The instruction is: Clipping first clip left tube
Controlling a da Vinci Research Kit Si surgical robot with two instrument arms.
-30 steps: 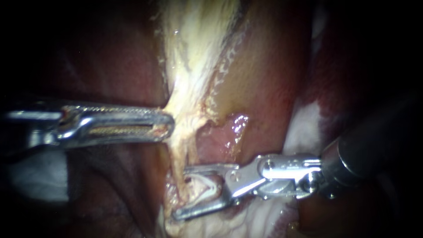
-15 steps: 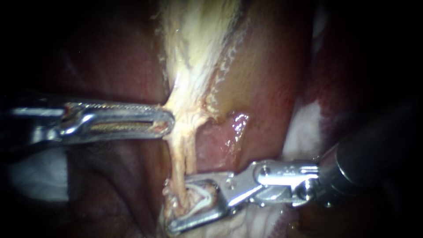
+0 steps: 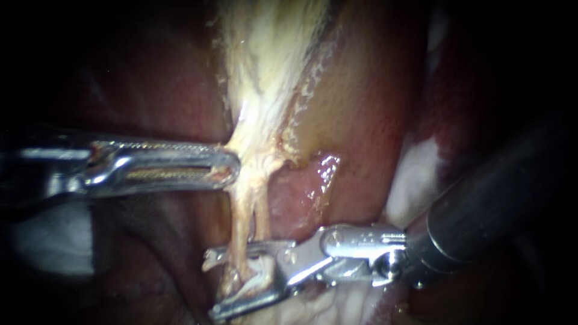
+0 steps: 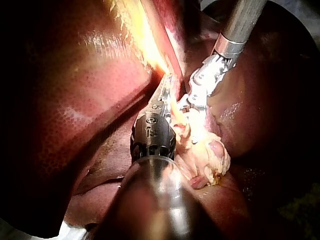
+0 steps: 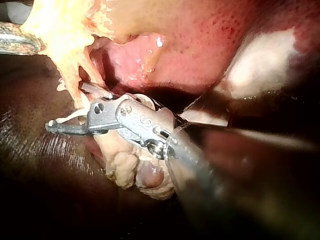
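The left tube [image 3: 239, 219] hangs as a thin strand below the pale tissue [image 3: 265, 90], with the right tube [image 3: 263, 213] just beside it and a narrow slit between the two. Its lower end passes into the mouth of the right instrument [image 3: 212, 287].

The left instrument [image 3: 232, 170] comes in level from the side. Its jaws lie closed on the edge of the pale tissue, right where the two strands begin. This grip looks meant to draw the tissue sideways so the strands stand taut and clear of the liver [image 4: 75, 100] behind them, which gives the other tool a clean target.

The right instrument reaches across from the opposite side, low on the strands. Its jaws are open, one lying across the strands and the other below, with a clear gap between them. Both tips reach past the left tube, so the jaws bracket it fully, and they seem to leave the right tube out, behind the upper jaw. That matters, since the clip is meant for the left one alone. The right wrist view shows the same straddle from the side, with lumpy pale tissue under the jaws. Something whitish sits inside the mouth, but whether it is a loaded clip or tissue cannot be told.
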